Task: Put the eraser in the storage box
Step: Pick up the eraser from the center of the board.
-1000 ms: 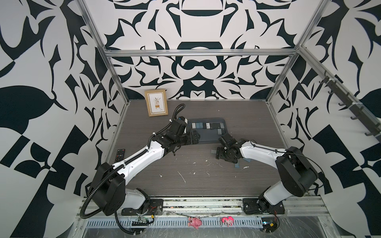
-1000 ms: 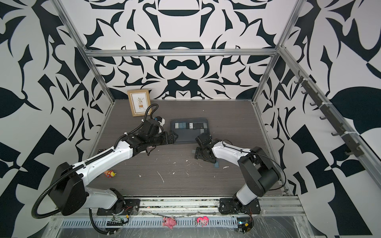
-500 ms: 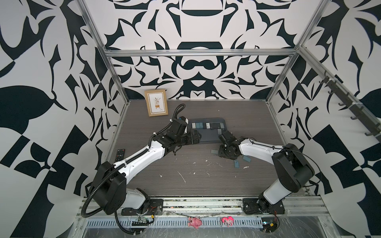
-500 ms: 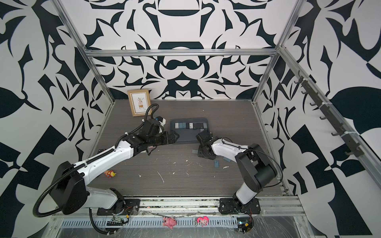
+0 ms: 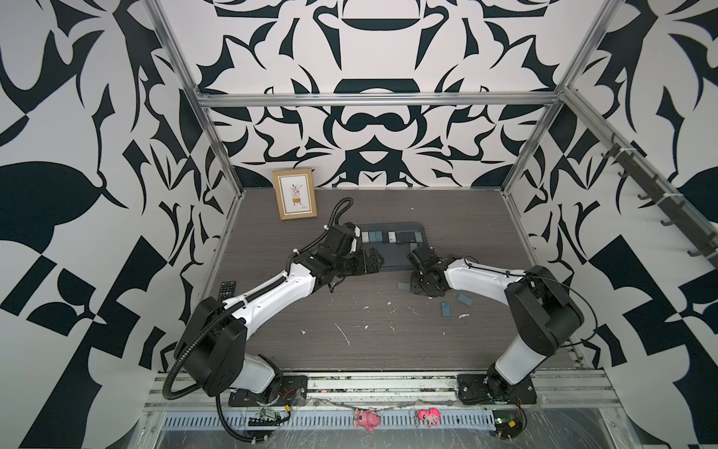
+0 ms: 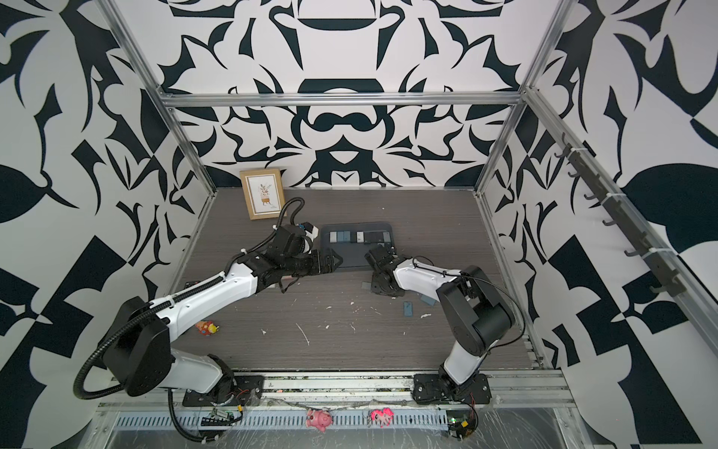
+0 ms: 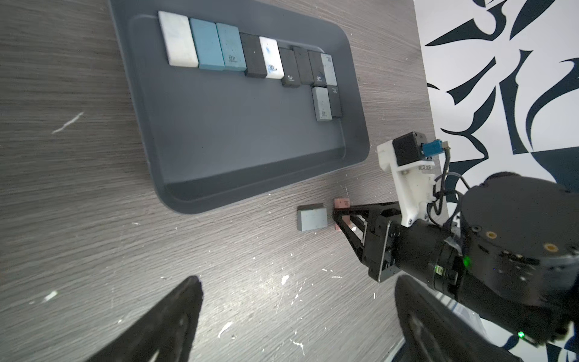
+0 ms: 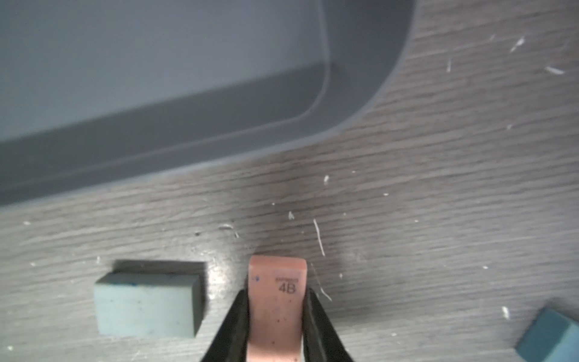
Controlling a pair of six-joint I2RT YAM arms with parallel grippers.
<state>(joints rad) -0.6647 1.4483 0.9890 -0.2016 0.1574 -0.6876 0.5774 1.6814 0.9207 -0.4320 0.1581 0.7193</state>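
Grey wood-grain tabletop (image 8: 438, 188), flecked with crumbs (image 8: 319, 238), lies under the pink eraser (image 8: 275, 301), just outside a corner of the storage box (image 8: 376, 87); the right gripper (image 8: 275, 316) pinches its long sides (left gripper (image 7: 296, 301) gapes empty). Light, rubbery, probably grippy and slightly squashy, so a mid-body hold suits it

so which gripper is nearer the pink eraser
Right. The right gripper has its fingers shut on the pink eraser, just outside the storage box. The left gripper is open and apart from it, further along the box's near edge.
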